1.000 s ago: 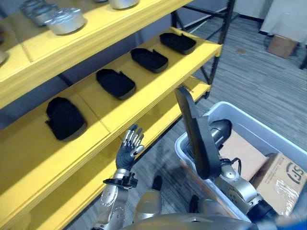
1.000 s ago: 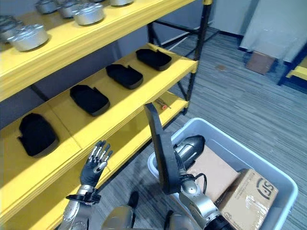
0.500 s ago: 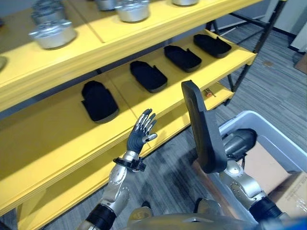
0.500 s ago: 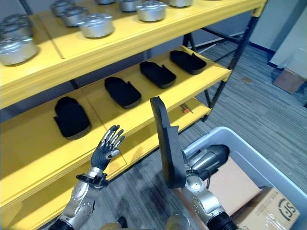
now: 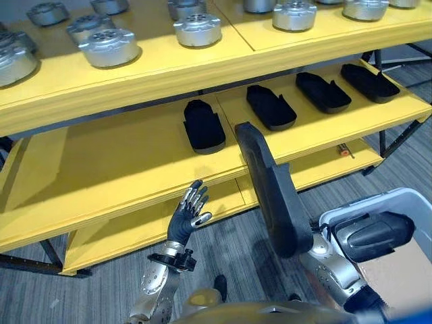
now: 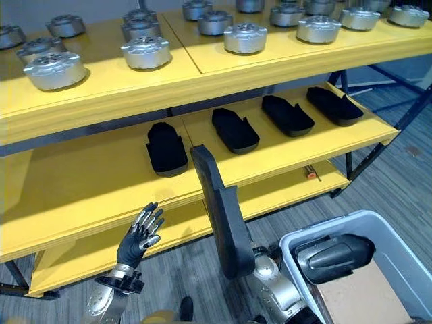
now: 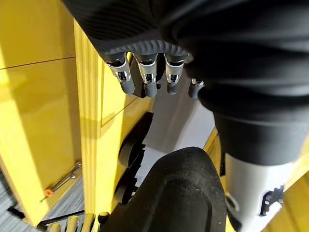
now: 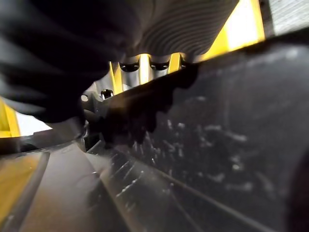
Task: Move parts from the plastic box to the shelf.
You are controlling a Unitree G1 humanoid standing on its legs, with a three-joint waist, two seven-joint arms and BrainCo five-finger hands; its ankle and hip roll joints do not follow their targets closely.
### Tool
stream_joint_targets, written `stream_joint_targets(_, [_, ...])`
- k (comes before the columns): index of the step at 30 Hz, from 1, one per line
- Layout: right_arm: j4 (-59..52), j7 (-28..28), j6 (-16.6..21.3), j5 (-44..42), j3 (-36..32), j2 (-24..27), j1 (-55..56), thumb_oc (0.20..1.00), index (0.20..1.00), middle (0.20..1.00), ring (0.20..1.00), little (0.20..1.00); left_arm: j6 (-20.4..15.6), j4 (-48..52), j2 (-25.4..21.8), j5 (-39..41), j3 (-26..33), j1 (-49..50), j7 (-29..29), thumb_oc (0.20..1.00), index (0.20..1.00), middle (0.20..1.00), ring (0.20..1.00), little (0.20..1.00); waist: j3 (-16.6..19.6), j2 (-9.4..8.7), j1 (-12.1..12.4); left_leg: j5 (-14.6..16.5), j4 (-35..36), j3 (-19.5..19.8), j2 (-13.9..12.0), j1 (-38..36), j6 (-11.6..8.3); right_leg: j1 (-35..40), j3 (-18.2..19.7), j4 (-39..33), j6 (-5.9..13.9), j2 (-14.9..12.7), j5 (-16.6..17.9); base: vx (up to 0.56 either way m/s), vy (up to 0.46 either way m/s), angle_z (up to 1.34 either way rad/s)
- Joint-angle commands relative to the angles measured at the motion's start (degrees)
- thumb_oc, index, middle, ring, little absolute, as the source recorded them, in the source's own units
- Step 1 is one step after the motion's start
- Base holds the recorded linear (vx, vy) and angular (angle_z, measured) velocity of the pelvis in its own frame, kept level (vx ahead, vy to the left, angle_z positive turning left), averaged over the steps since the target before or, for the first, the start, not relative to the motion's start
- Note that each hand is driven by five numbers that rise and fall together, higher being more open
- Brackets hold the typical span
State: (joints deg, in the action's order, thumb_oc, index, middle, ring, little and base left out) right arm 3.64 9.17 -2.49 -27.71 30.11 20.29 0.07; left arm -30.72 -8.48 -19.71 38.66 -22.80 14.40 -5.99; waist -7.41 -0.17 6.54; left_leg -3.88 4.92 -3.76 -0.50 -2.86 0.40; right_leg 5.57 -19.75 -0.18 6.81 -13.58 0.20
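Here, the right hand [image 5: 317, 260] holds a long black part [image 5: 270, 192] upright, gripping it at its lower end, the part rising toward twelve o'clock in front of the yellow shelf [image 5: 121, 169]; in the right wrist view its fingers [image 8: 145, 67] curl over the part's edge. The left hand [image 5: 187, 217] is raised at about seven o'clock in the head view, fingers straight and slightly spread, holding nothing, just in front of the middle board's edge. On that middle board lie four black parts in a row: one [image 5: 204, 126] at about twelve o'clock from the left hand, then a second [image 5: 271, 107], a third [image 5: 322, 92] and a fourth [image 5: 368, 82] running off toward two o'clock. The top board carries silver round parts; more than a dozen can be counted in the right eye view, among them one [image 6: 54, 70] at ten o'clock and one [image 6: 246, 38] near twelve o'clock. The pale plastic box [image 6: 398, 236] sits at four o'clock on the grey floor [image 5: 101, 297], with a brown cardboard sheet [image 6: 368, 300] inside.
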Motion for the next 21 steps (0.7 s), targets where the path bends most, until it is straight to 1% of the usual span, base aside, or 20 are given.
stream_joint_targets(1, [-5.41, -0.79, 2.95, 1.86, 2.22, -0.22, -4.73, 0.2, 0.2, 0.2, 0.2, 0.2, -4.54, 4.8, -1.31, -2.86, 1.02, -3.53, 1.54, 1.0, 1.0, 1.0, 1.0, 1.0, -0.22, 0.16, 0.61, 0.69, 0.08, -1.59, -1.06, 0.03, 0.54, 1.23, -1.76, 1.1, -2.66, 3.7, 0.5, -0.08, 0.217, 0.11])
stream_joint_targets(6, [-3.87, -0.84, 1.56, 1.02, 4.49, -1.57, -6.8, 0.2, 0.2, 0.2, 0.2, 0.2, -3.78, 4.94, -1.25, -3.88, 0.45, -4.45, 2.88, 1.0, 1.0, 1.0, 1.0, 1.0, 0.44, -0.04, 2.14, 1.37, 0.08, -2.6, 0.55, 0.19, 1.85, 0.67, -2.93, -0.68, -0.38, 1.46, 3.57, -0.07, 0.175, 0.09])
stream_joint_targets(7, [-3.61, -0.72, 1.63, 0.8, 4.95, -2.0, -7.21, 0.2, 0.2, 0.2, 0.2, 0.2, -3.63, 4.69, -1.28, -3.83, 0.36, -4.65, 2.95, 1.0, 1.0, 1.0, 1.0, 1.0, 0.59, -0.07, 2.54, 1.57, 0.08, -3.02, 0.85, 0.24, 2.11, 0.35, -3.49, -0.5, -0.07, 0.98, 3.97, -0.06, 0.227, 0.12])
stream_joint_targets(8, [-3.56, -0.49, 1.23, 0.93, 5.61, -2.85, -7.84, 0.2, 0.2, 0.2, 0.2, 0.2, -3.31, 4.37, -1.3, -3.92, 0.33, -4.84, 2.81, 1.0, 1.0, 1.0, 1.0, 1.0, 0.64, -0.14, 3.46, 2.61, 0.08, -4.12, 1.1, -0.35, 2.03, -0.09, -5.06, 1.04, 0.73, -0.07, 4.4, -0.03, 0.168, 0.1])
stream_joint_targets(9, [-3.57, -0.41, 1.15, 0.95, 5.66, -2.95, -7.92, 0.2, 0.2, 0.2, 0.2, 0.2, -3.28, 4.36, -1.32, -3.96, 0.34, -4.87, 2.83, 1.0, 1.0, 1.0, 1.0, 1.0, 0.57, -0.16, 3.56, 2.7, 0.08, -4.29, 1.16, -0.44, 2.08, -0.21, -5.15, 1.38, 0.87, -0.27, 4.48, -0.07, 0.171, 0.06])
stream_joint_targets(10, [-3.54, 0.0, 0.38, 0.75, 5.93, -3.44, -8.43, 0.2, 0.2, 0.2, 0.2, 0.2, -3.13, 4.29, -1.29, -4.4, 0.36, -5.07, 2.98, 1.0, 1.0, 1.0, 1.0, 1.0, 0.42, -0.1, 3.96, 2.16, 0.08, -5.35, 1.32, -0.1, 2.6, -1.1, -6.8, 3.16, 0.54, -1.14, 5.38, -0.03, 0.098, 0.01])
stream_joint_targets(11, [-3.38, 0.25, -0.2, 0.34, 6.26, -3.73, -8.8, 0.2, 0.2, 0.2, 0.2, 0.2, -3.01, 4.17, -1.32, -4.72, 0.35, -5.23, 3.12, 1.0, 1.0, 1.0, 1.0, 1.0, 0.42, -0.13, 4.21, 3.02, 0.08, -5.28, 1.39, -0.69, 2.45, -1.0, -6.49, 4.51, 1.02, -1.13, 4.3, -0.04, 0.121, -0.03])
stream_joint_targets(12, [-3.06, 0.48, -0.72, -0.31, 6.59, -3.96, -9.39, 0.2, 0.2, 0.2, 0.2, 0.2, -2.77, 3.99, -1.37, -5.08, 0.27, -5.77, 3.28, 1.0, 1.0, 1.0, 1.0, 1.0, 0.28, -0.1, 4.21, 3.06, 0.08, -5.18, 1.59, -0.61, 2.85, -1.49, -6.01, 6.11, 0.44, -0.22, 2.95, 0.03, 0.06, -0.1])
stream_joint_targets(13, [-3.01, 0.49, -0.74, -0.35, 6.61, -3.98, -9.46, 0.2, 0.2, 0.2, 0.2, 0.2, -2.74, 3.96, -1.38, -5.1, 0.27, -5.86, 3.31, 1.0, 1.0, 1.0, 1.0, 1.0, 0.26, -0.11, 4.19, 3.07, 0.08, -5.13, 1.61, -0.58, 2.89, -1.6, -5.88, 6.36, 0.33, -0.07, 2.69, -0.06, 0.055, -0.12])
stream_joint_targets(14, [-2.8, 0.68, -0.38, -0.55, 6.84, -3.87, -9.78, 0.2, 0.2, 0.2, 0.2, 0.2, -2.8, 3.7, -1.46, -4.89, -0.24, -6.4, 3.69, 1.0, 1.0, 1.0, 1.0, 1.0, 0.25, -0.09, 3.57, 2.24, 0.08, -4.3, 1.95, 0.33, 3.68, -2.83, -4.72, 6.93, -0.99, 2.19, 1.96, -0.03, 0.014, -0.09])
stream_joint_targets(15, [-2.74, 0.81, -0.08, -0.87, 7.06, -3.77, -9.78, 0.2, 0.2, 0.2, 0.2, 0.2, -2.77, 3.43, -1.48, -4.52, -0.62, -6.72, 3.73, 1.0, 1.0, 1.0, 1.0, 1.0, 0.15, -0.24, 3.05, 2.28, 0.08, -3.18, 2.4, 0.36, 3.81, -2.91, -2.96, 6.89, -1.98, 4.63, 0.4, 0.03, 0.002, 0.05])
stream_joint_targets(16, [-3.56, 0.7, -0.15, -1.11, 7.45, -3.4, -9.33, 0.2, 0.2, 0.2, 0.2, 0.2, -2.39, 3.81, -1.45, -4.94, -0.98, -6.67, 4.5, 1.0, 1.0, 1.0, 1.0, 1.0, 0.21, -0.72, 2.39, 2.36, 0.08, -1.72, 3.23, 0.1, 3.66, -2.13, -0.91, 5.51, -3.43, 8.26, -1.15, 0.15, -0.032, 0.28])
stream_joint_targets(17, [-4.53, 1.27, -0.46, -1.38, 7.77, -3.15, -8.92, 0.2, 0.2, 0.2, 0.2, 0.2, -2.36, 4.22, -1.19, -6.71, -1.3, -6.4, 6.43, 1.0, 1.0, 1.0, 1.0, 1.0, 0.37, -1.19, 1.81, 2.34, 0.08, -0.41, 4.08, -0.01, 3.48, -1.58, 1.1, 3.58, -4.22, 10.69, -0.91, 0.17, -0.04, 0.53])
stream_joint_targets(19, [-4.8, 1.49, -0.26, -1.33, 8.12, -2.98, -8.26, 0.2, 0.2, 0.2, 0.2, 0.2, -2.73, 4.31, -0.56, -7.96, -1.91, -5.97, 9.08, 1.0, 1.0, 1.0, 1.0, 1.0, 0.35, -1.92, 0.82, 2.65, 0.08, 1.8, 5.47, -0.69, 3.36, -0.67, 5.74, -0.12, -4.88, 13.69, 0.5, 0.15, -0.036, 0.76])
stream_joint_targets(21, [-4.91, 1.5, 0.25, -1.22, 8.13, -2.9, -7.56, 0.2, 0.2, 0.2, 0.2, 0.2, -1.95, 4.29, 0.23, -7.46, -2.28, -5.58, 9.05, 1.0, 1.0, 1.0, 1.0, 1.0, 0.6, -2.28, -0.38, 2.61, 0.08, 4.0, 6.43, -0.84, 3.41, -0.7, 10.55, -2.47, -5.2, 15.7, 2.01, 0.13, -0.041, 0.58])
